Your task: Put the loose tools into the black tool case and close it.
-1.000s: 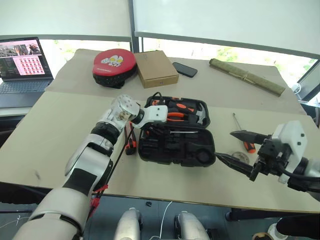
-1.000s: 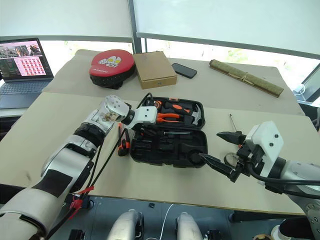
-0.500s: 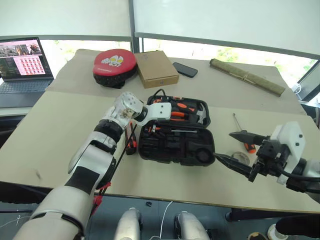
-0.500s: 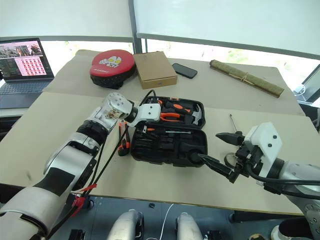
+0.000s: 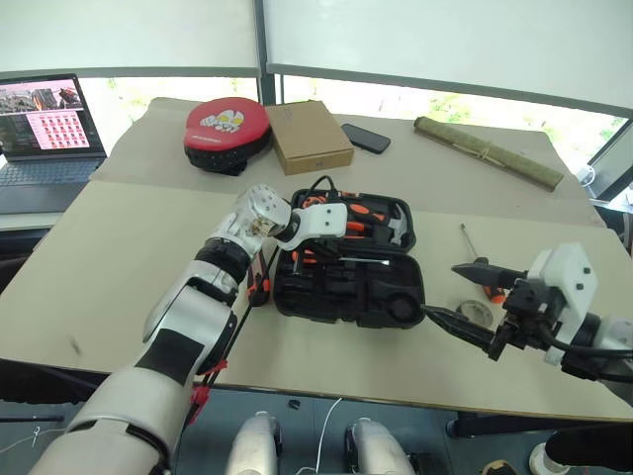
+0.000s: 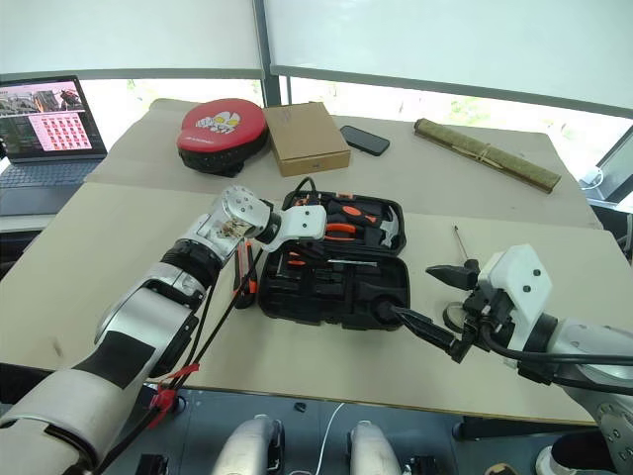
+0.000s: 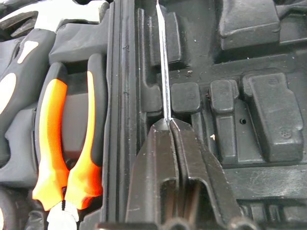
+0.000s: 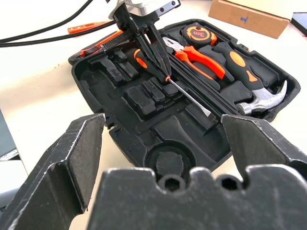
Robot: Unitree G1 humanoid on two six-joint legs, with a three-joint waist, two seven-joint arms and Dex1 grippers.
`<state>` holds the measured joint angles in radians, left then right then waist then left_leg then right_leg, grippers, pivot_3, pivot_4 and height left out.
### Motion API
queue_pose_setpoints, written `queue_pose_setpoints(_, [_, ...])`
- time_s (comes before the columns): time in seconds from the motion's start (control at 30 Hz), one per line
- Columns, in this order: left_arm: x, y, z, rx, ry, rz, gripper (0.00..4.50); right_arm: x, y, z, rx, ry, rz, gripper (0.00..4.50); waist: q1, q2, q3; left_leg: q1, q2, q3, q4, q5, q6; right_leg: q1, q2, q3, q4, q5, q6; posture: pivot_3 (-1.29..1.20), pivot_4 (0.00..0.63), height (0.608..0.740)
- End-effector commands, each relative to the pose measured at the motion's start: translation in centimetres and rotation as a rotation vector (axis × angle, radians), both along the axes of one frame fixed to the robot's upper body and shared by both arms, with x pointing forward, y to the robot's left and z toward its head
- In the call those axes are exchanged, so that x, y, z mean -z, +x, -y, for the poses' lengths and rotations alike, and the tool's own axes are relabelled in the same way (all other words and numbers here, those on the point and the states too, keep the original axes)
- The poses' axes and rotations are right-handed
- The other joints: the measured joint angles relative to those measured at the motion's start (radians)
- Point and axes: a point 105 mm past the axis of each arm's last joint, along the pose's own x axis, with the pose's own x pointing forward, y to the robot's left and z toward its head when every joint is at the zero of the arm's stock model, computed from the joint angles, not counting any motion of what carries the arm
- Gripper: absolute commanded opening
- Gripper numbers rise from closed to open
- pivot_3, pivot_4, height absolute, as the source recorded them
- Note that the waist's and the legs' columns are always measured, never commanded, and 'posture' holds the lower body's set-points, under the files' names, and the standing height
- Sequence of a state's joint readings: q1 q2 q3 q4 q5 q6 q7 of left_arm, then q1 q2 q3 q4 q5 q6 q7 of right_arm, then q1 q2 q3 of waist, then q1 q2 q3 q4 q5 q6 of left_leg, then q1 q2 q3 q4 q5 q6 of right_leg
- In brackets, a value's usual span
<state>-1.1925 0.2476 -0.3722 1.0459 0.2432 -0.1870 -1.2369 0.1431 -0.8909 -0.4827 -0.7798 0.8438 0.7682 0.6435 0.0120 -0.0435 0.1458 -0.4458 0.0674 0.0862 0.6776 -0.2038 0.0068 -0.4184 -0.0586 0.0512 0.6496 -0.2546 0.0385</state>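
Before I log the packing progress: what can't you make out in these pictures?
- Screwdriver handle: hidden behind left gripper fingers, right wrist view.
- Knife beside black tool case: partly covered by left arm, head views.
- Tape roll: partly behind right gripper.
- Pliers: jaws cut off by edge, left wrist view.

No legible text except "3m" on the tape measure; white markings on red pad (image 5: 226, 124) and laptop screen (image 5: 44, 113) too small to read

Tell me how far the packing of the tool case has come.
Done: pliers and hammer sit in the open case. In hand: left gripper shut on a screwdriver over the slots; right gripper open. Left: another screwdriver and tape roll right of the case, an orange-and-black tool on its left, then closing.
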Motion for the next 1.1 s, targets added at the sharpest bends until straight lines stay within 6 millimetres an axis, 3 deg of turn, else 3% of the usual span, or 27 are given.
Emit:
queue_pose_setpoints(0.03, [0.3,0.1,-0.2,0.008,0.047,0.023,0.01,-0.7,0.1,0.1,0.007,0.003,0.046,4.5,0.0,0.0,0.0,0.0,0.0,0.0,0.0,0.0,0.0,0.0,0.0,0.0,0.0,0.0,0.0,0.0,0.15,0.74])
queue_pose_setpoints(0.4, [2.6,0.2,-0.3,0.0,0.117,0.06,0.01,-0.7,0.3,0.3,0.025,0.023,0.049,4.5,0.002,0.0,0.0,0.004,0.0,0.0,0.0,0.0,0.0,0.005,0.0,0.0,0.0,0.0,0.0,0.0,0.15,0.74])
queue_pose_setpoints(0.53, [0.3,0.4,0.2,-0.008,0.008,0.038,0.01,-0.5,0.4,0.9,0.064,0.003,0.049,4.5,0.0,0.0,0.0,0.009,0.0,-0.001,0.001,0.0,0.0,0.012,0.0,-0.001,-0.001,0.0,0.0,0.0,0.15,0.74])
queue_pose_setpoints(0.6, [-2.1,-0.1,0.3,0.012,-0.127,-0.034,0.01,-0.4,0.4,2.2,0.138,-0.003,0.045,4.5,-0.001,0.0,0.0,0.009,0.0,-0.001,0.0,0.001,0.001,0.012,0.0,-0.001,-0.001,0.0,0.0,0.0,0.15,0.74])
queue_pose_setpoints(0.73, [-6.7,-1.7,-0.9,0.068,-0.373,-0.191,1.58,-0.1,-0.5,6.1,0.334,0.019,0.029,4.5,-0.002,0.001,0.0,0.004,0.0,-0.002,0.0,0.001,0.001,0.007,0.0,-0.002,-0.001,0.0,0.0,0.0,0.15,0.74])
queue_pose_setpoints(0.87, [-11.0,-4.3,-3.3,0.098,-0.585,-0.297,3.01,0.5,-3.1,10.1,0.522,0.05,-0.018,4.5,-0.002,0.003,-0.001,0.002,0.0,-0.002,-0.001,0.001,0.001,0.006,0.0,-0.002,-0.001,-0.001,0.001,0.0,0.15,0.74])
queue_pose_setpoints(1.0, [-11.9,-6.9,-5.3,0.098,-0.63,-0.315,4.31,1.4,-5.5,12.9,0.648,0.055,-0.072,4.5,-0.005,0.007,-0.002,0.005,0.0,-0.003,-0.001,0.001,0.001,0.008,0.0,-0.003,-0.001,-0.001,0.001,0.0,0.15,0.74])
queue_pose_setpoints(1.1, [-11.3,-9.3,-6.4,0.14,-0.582,-0.356,4.46,2.5,-6.2,14.8,0.718,0.058,-0.115,4.5,-0.011,0.007,-0.002,0.009,0.0,-0.003,-0.001,0.0,0.001,0.012,-0.001,-0.003,-0.002,-0.001,0.0,0.0,0.15,0.74])
